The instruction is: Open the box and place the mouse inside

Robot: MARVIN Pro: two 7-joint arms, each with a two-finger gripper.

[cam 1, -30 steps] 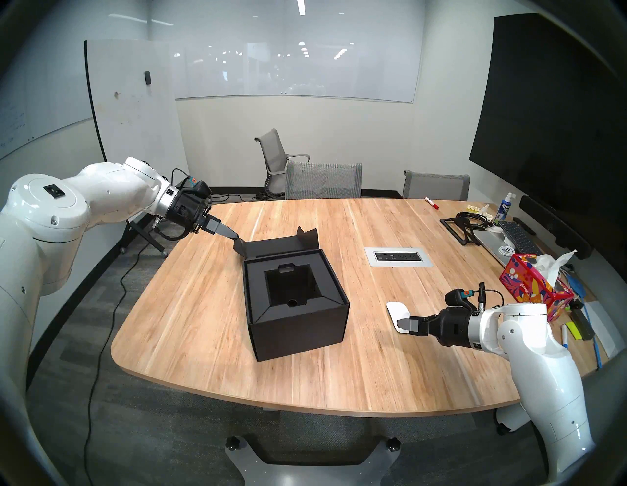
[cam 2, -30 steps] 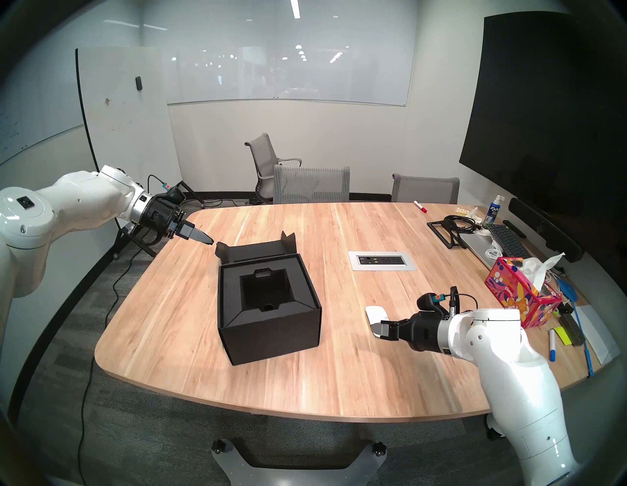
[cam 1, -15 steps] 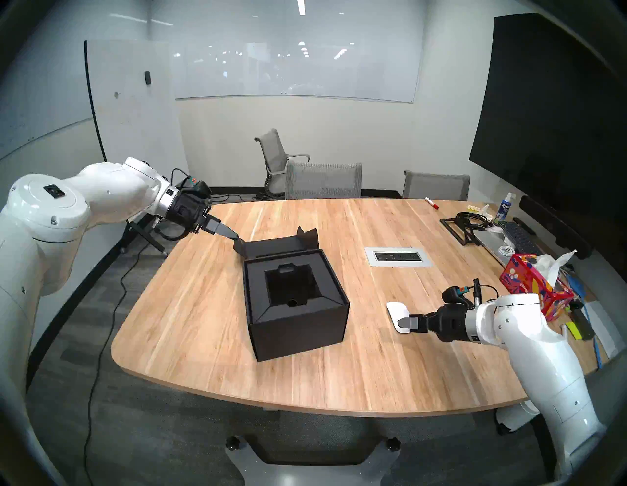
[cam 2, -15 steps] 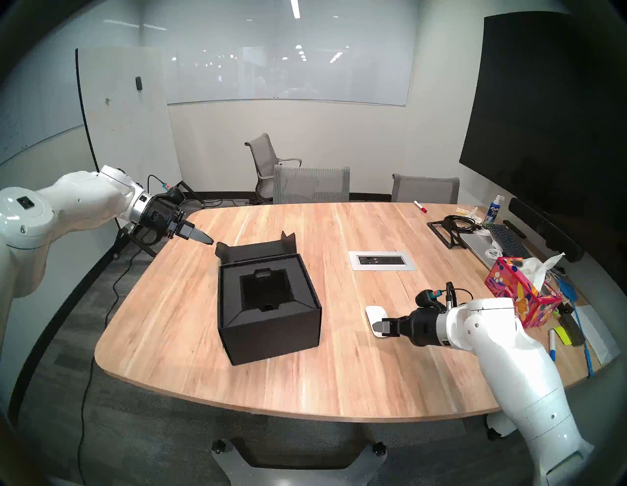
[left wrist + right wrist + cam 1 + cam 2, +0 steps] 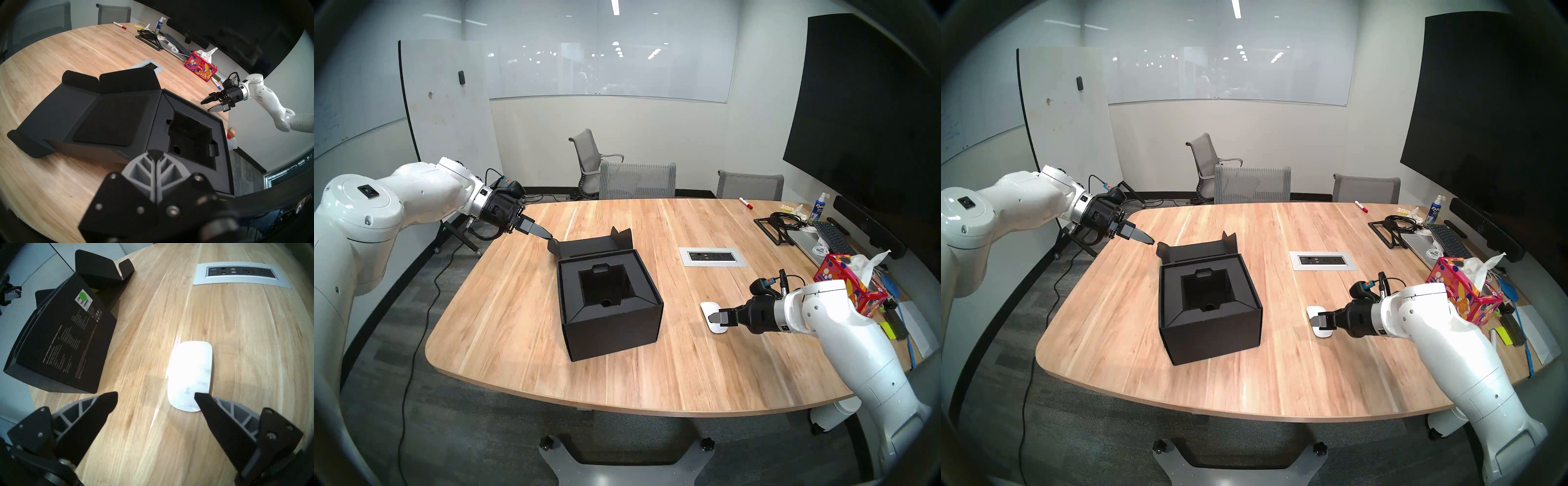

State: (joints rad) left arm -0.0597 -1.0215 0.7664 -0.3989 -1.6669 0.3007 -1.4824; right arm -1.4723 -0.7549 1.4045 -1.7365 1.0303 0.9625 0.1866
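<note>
Your right gripper (image 5: 155, 394) has its fingers spread wide and empty, only one over the mouse (image 5: 190, 375) to the right of the box; closing off-centre could skid it. Left fingers (image 5: 153, 157) are closed, empty, beside the open box (image 5: 611, 302).

We see the box (image 5: 612, 317), a matte black cardboard cube, sitting on the wooden table toward its left half with its lid (image 5: 102, 122) folded back flat behind it, side tabs sticking up. Inside we find a black recessed insert (image 5: 605, 288) with a deep square well and a round hole near its front edge. One side wall carries fine white print and a white label with a green dot (image 5: 83, 298). The mouse (image 5: 190, 375), a smooth white low-profile oval, lies flat on the table, well apart from the box on its right.
</note>
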